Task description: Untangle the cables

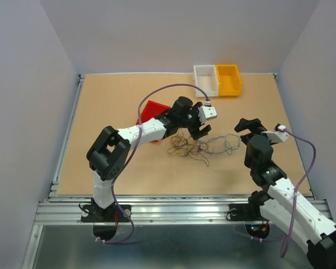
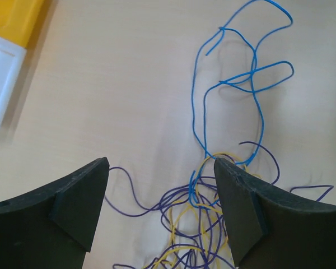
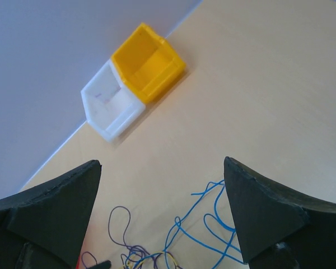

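The cables point(image 1: 195, 147) lie in a loose tangle on the tan table, mid-field. Purple and yellow strands point(image 2: 196, 218) knot together, and blue loops point(image 2: 252, 78) spread away from them toward the right arm. My left gripper point(image 1: 201, 130) hovers just over the far side of the clump, open point(image 2: 161, 165), with strands lying below the gap and nothing pinched. My right gripper point(image 1: 247, 124) is also open point(image 3: 162, 163) and empty, just right of the blue loops point(image 3: 224, 224).
A white bin point(image 1: 206, 79) and a yellow bin point(image 1: 228, 79) stand side by side at the table's far edge. A red bin point(image 1: 153, 115) sits partly under the left arm. The enclosure's walls stand along the left, right and back sides.
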Available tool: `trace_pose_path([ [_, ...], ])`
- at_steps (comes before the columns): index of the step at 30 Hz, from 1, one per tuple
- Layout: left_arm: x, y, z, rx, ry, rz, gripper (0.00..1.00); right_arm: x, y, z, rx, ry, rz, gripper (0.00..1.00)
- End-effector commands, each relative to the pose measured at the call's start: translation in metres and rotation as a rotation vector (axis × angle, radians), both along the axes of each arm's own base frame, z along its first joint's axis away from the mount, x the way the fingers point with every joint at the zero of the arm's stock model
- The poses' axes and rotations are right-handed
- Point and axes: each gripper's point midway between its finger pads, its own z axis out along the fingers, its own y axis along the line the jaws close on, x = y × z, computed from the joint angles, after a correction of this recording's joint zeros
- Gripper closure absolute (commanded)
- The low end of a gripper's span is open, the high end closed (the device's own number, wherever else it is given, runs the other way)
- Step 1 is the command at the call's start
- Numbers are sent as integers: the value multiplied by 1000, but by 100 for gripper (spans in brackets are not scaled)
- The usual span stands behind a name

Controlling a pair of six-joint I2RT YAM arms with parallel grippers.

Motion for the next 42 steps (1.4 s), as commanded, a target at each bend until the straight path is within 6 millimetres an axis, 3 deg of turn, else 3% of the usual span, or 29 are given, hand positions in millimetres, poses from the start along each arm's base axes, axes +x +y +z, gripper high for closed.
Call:
trace_pose_path([
  [1, -11, -29, 16, 11, -102, -113, 13, -13, -26, -3, -10, 0, -134, 5],
  [2, -13, -39, 28, -3, -130, -134, 13, -16, -29, 3, -6, -17, -141, 5],
  [3, -14, -44, 27, 4, -133, -153, 13, -19, -32, 5, -4, -26, -155, 5],
  [4, -20, -49, 13, 35, -107, -176, 13, -22, -35, 7, -1, -34, -159, 5],
  [6, -31, -63, 11, 50, -133, -226, 13, -28, -38, 15, 13, -70, -165, 5],
  [10, -45, -83, -27, 144, -168, -242, 12, -36, -42, 22, 27, -108, -166, 5],
  [12, -35, -90, -35, 190, -213, -185, 13, -37, -42, 22, 29, -113, -163, 5],
  [13, -38, -93, -58, 239, -199, -182, 13, -37, -43, 22, 31, -113, -165, 5],
  [15, -27, -94, -68, 276, -204, -126, 17, -36, -42, 22, 30, -112, -163, 5],
  [18, -21, -100, -73, 280, -192, -100, 40, -35, -41, 21, 29, -106, -159, 6],
  [19, -20, -99, -71, 278, -187, -84, 64, -35, -40, 21, 30, -106, -156, 6],
  [20, -17, -99, -66, 269, -194, -61, 79, -35, -40, 21, 32, -106, -156, 6],
  [21, -14, -96, -56, 256, -205, -38, 100, -35, -40, 20, 33, -105, -158, 6],
  [27, -14, -70, 24, 108, -230, 24, 100, -30, -35, 13, 31, -82, -136, 7],
  [28, -16, -59, 51, 72, -239, 24, 100, -28, -31, 12, 32, -78, -119, 7],
  [30, -20, -48, 80, 32, -250, 34, 100, -23, -25, 10, 18, -61, -86, 7],
  [31, -24, -38, 107, -1, -261, 40, 100, -19, -19, 8, 14, -56, -57, 7],
  [34, -31, -25, 162, -60, -297, 57, 100, -13, -3, 12, -11, -75, 38, 7],
  [35, -32, -18, 167, -41, -283, 70, 100, -12, 2, 14, -18, -87, 68, 7],
  [36, -31, -16, 195, -79, -302, 91, 100, -12, 9, 16, -27, -106, 112, 7],
  [38, -26, -6, 211, -75, -284, 154, 100, -12, 13, 16, -34, -121, 140, 7],
  [39, -24, -3, 236, -113, -302, 176, 100, -12, 15, 17, -37, -129, 156, 7],
  [41, -17, 6, 255, -124, -311, 236, 100, -11, 20, 19, -42, -143, 182, 7],
  [42, -11, 15, 287, -189, -324, 281, 100, -11, 23, 20, -54, -148, 202, 7],
])
